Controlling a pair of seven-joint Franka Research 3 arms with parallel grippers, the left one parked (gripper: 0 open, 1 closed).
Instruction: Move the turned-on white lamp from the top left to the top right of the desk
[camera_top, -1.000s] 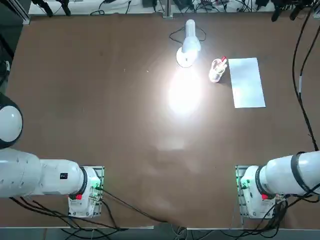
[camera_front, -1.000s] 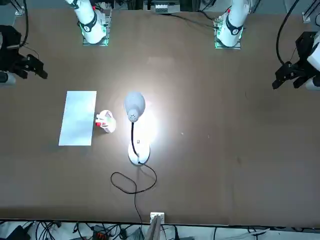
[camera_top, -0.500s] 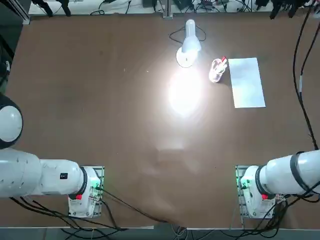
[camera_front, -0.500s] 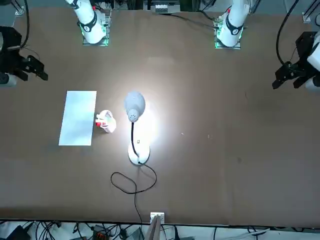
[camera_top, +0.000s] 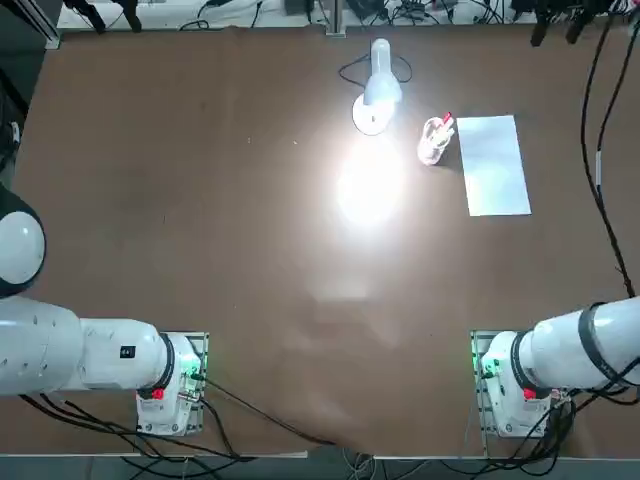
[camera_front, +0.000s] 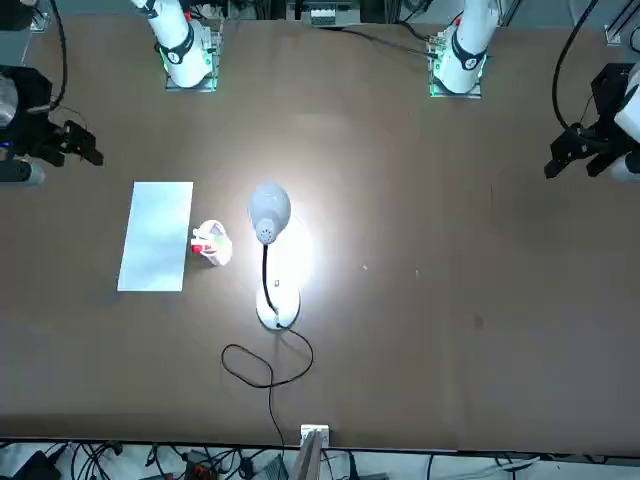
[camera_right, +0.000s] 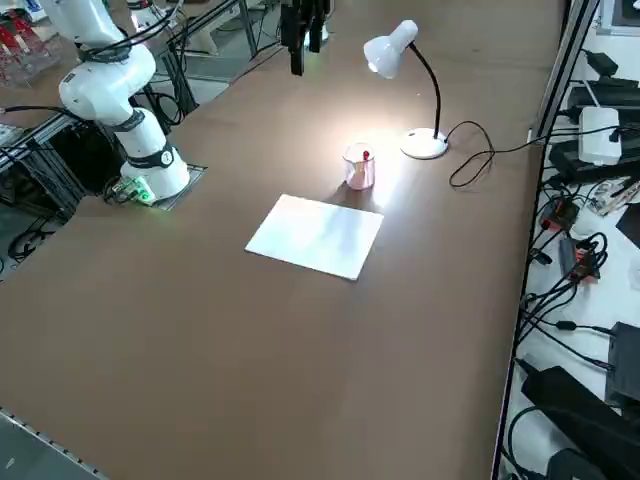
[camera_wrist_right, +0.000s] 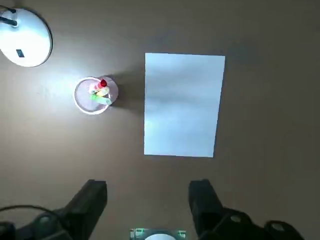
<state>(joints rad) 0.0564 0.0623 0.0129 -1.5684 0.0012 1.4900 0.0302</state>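
The white lamp (camera_top: 378, 88) stands lit near the middle of the desk's (camera_top: 200, 200) far edge, its head throwing a bright patch toward me. Its disc base (camera_front: 277, 308) sits by a loop of black cord (camera_front: 262, 365). My right gripper (camera_front: 86, 153) hangs high above the desk's far right part, open and holding nothing. In the wrist view its fingers (camera_wrist_right: 93, 199) stand wide apart above bare desk, with the lamp base (camera_wrist_right: 23, 42) off to one side. The side view shows the gripper (camera_right: 304, 52) well apart from the lamp head (camera_right: 388, 50).
A clear cup of pens (camera_top: 433, 138) stands just right of the lamp. A white paper sheet (camera_top: 492, 165) lies flat beyond the cup, toward the right edge. Cables and sockets line the far edge (camera_top: 330, 20).
My right gripper has drifted a little to the left along the far edge, toward the lamp's side. The lamp, cup and paper stay where they were.
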